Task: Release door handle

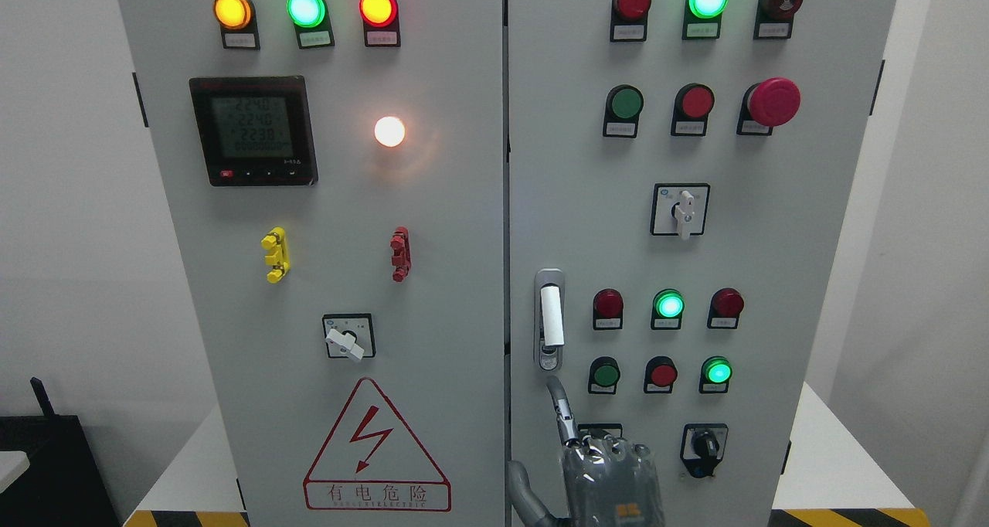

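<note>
Head view: the door handle (pixel 549 318), a white lever in a metal recess, sits at the left edge of the cabinet's right door (pixel 773 241), low down. It looks rigid, smooth and somewhat slippery; the lever's middle is the natural hold. A robot hand (pixel 595 453) rises just below it, index finger (pixel 561 407) extended near the handle's base, other fingers curled, holding nothing. It belongs to the right arm.

The door handle (pixel 549 318) is standing upright at the left edge of the cabinet's right door (pixel 773 241), left of the indicator lamps (pixel 668 304). A hand (pixel 599 465) is sitting just below it (one finger (pixel 562 411) pointing up, apart from it). The warning triangle (pixel 376 448) is lying on the left door (pixel 340 226).
</note>
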